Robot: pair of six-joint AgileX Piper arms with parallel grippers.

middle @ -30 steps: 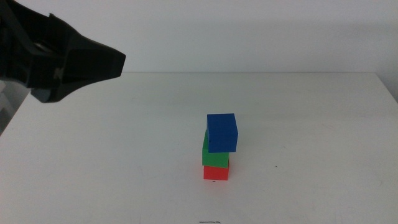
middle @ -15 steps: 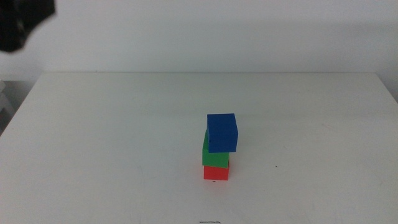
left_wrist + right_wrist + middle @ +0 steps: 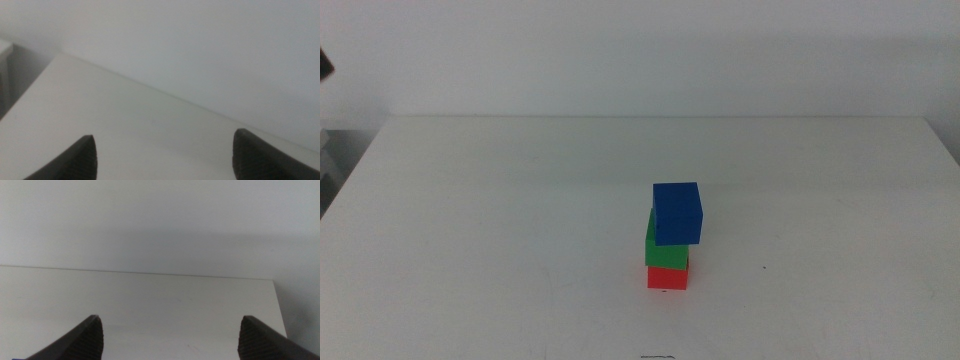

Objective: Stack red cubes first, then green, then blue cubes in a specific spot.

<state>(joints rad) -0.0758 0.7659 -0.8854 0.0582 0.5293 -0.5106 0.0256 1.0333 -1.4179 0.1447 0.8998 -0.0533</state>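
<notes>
Now 3 cubes sit stacked on the white table (image 3: 470,220), near its front and slightly right of centre in the middle view: red cube (image 3: 667,277) on the tabletop, green cube (image 3: 664,250) on it, blue cube (image 3: 677,213) on top, shifted a bit right and twisted so it overhangs the green one. Left gripper (image 3: 162,157) has its jaws spread wide with nothing between them, over bare table near a far edge. Right gripper (image 3: 170,340) is likewise wide open, holding nothing; neither gripper shows in the middle view.
</notes>
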